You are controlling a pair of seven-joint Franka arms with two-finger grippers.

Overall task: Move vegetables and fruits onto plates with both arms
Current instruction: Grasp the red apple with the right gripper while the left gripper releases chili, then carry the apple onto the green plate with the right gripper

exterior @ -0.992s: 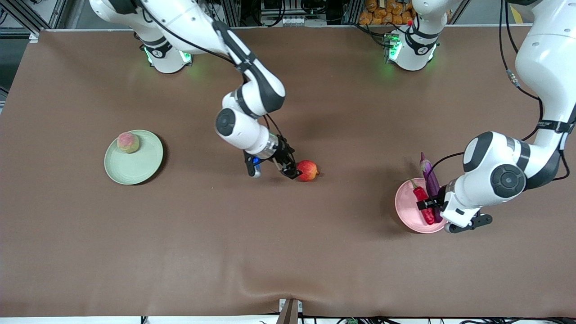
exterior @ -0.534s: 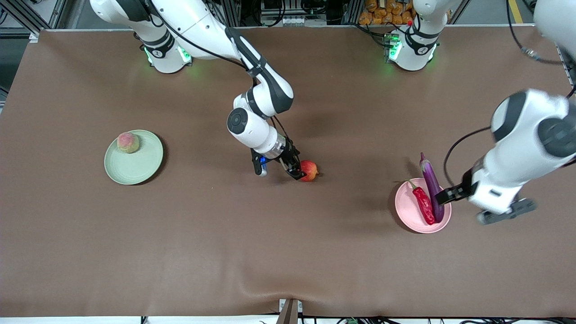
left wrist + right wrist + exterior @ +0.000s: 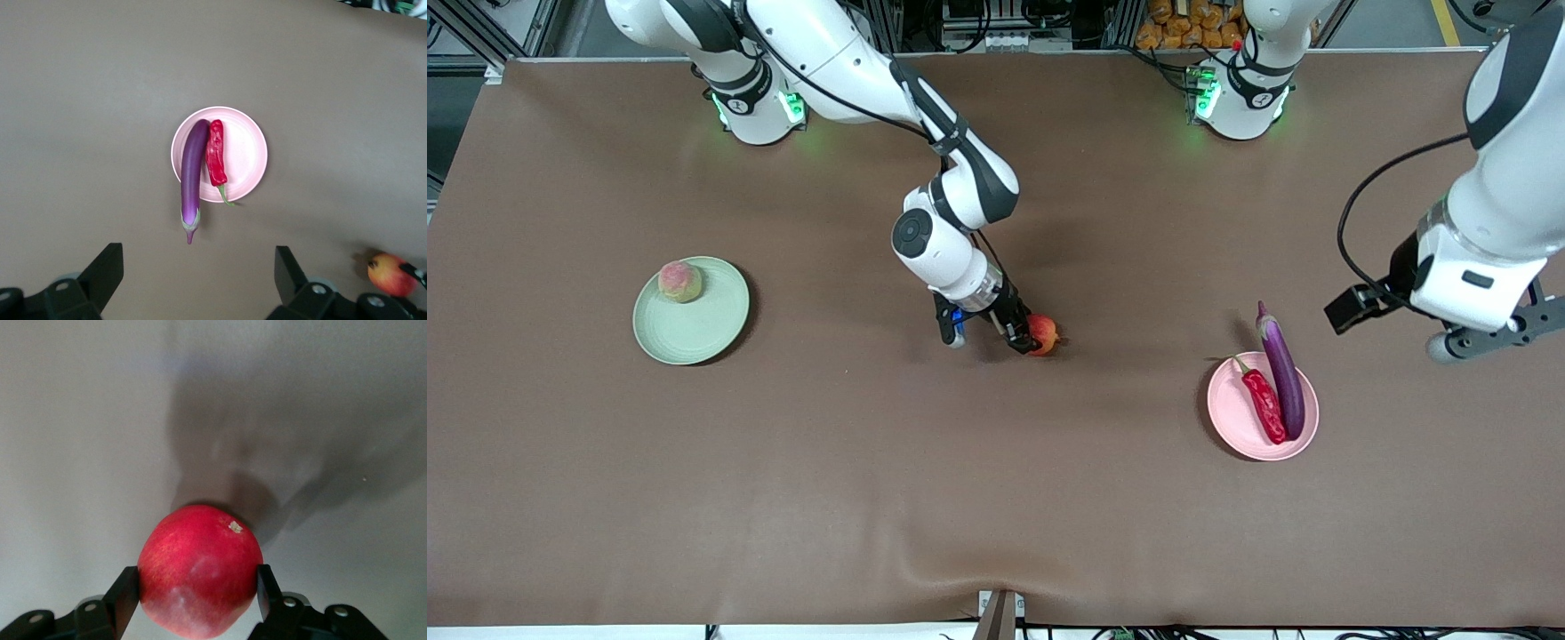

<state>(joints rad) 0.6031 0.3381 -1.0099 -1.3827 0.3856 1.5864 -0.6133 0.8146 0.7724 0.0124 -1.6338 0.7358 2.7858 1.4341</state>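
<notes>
A red apple (image 3: pixel 1046 332) rests on the brown table near its middle, and my right gripper (image 3: pixel 1030 339) is shut on it, one finger pressed to each side. In the right wrist view the apple (image 3: pixel 200 567) fills the gap of that gripper (image 3: pixel 197 577). The purple eggplant (image 3: pixel 1282 378) and red chili (image 3: pixel 1263 404) lie side by side on the pink plate (image 3: pixel 1232 413), the eggplant's stem end overhanging the rim. My left gripper (image 3: pixel 1352 307) hangs open and empty, high over the table beside that plate. The peach (image 3: pixel 679 281) sits on the green plate (image 3: pixel 703 324).
The left wrist view looks down on the pink plate (image 3: pixel 247 153) with eggplant (image 3: pixel 193 170) and chili (image 3: pixel 215 153), the open left gripper (image 3: pixel 198 257), and the apple (image 3: pixel 390 273) at the edge. Bare brown cloth lies between the two plates.
The left arm rose off the pink plate and drew back toward its end of the table, leaving the eggplant there. The right gripper slid onto the apple and closed on it.
</notes>
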